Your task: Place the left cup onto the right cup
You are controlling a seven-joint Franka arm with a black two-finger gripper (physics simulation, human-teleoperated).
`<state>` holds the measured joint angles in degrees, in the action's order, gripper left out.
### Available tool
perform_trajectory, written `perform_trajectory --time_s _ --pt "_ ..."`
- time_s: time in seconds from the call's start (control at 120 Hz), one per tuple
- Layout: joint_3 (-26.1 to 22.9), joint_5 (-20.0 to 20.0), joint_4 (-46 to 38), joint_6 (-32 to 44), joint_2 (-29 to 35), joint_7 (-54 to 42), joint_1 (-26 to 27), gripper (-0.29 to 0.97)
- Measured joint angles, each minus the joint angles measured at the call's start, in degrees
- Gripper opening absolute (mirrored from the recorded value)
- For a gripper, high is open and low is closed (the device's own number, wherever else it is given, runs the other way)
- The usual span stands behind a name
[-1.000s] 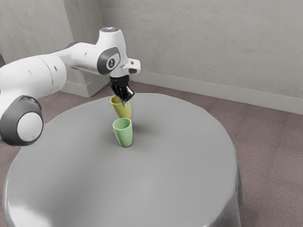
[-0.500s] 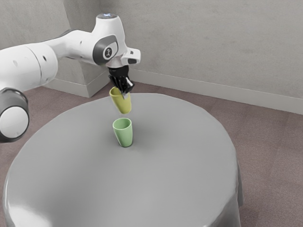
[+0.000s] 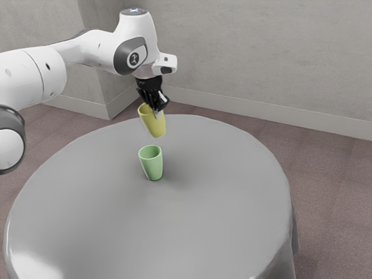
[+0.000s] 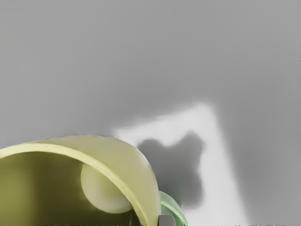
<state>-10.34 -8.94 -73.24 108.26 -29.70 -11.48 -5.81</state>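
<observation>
**Yellow cup lifted, hanging over green cup**

Up and sideways: a second ago the yellow cup sat low just behind the green cup. Now it is clear of the table, and it has slid slightly toward the exterior view's right since half a second ago. Green cup has not moved.

Gripper is clamped on the yellow cup's rim, one finger inside the wall and one outside. Yellow cup hangs tilted in the air, mouth up toward the hand, base pointing down.

Exterior view: yellow cup at 12 o'clock from the green cup, a visible gap between them, not touching. Green cup stands upright, mouth open, on the round grey table, a bit toward 12 o'clock from the table's middle. Arm comes in from the exterior view's left.

Wrist view: yellow cup big and close under the hand, inside and pale bottom visible. Sliver of green cup rim peeks out just past the yellow wall. Grey table beyond, with a dark shadow on a bright patch.
</observation>
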Motion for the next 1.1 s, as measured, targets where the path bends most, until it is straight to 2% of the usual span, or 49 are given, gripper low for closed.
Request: perform_trajectory --time_s 0.358,1.1 --pt "0.0 0.0 -6.1 -0.7 4.4 2.9 0.1 -0.11" --pt "-0.2 0.1 -8.4 -2.0 4.7 8.4 0.0 -0.11"
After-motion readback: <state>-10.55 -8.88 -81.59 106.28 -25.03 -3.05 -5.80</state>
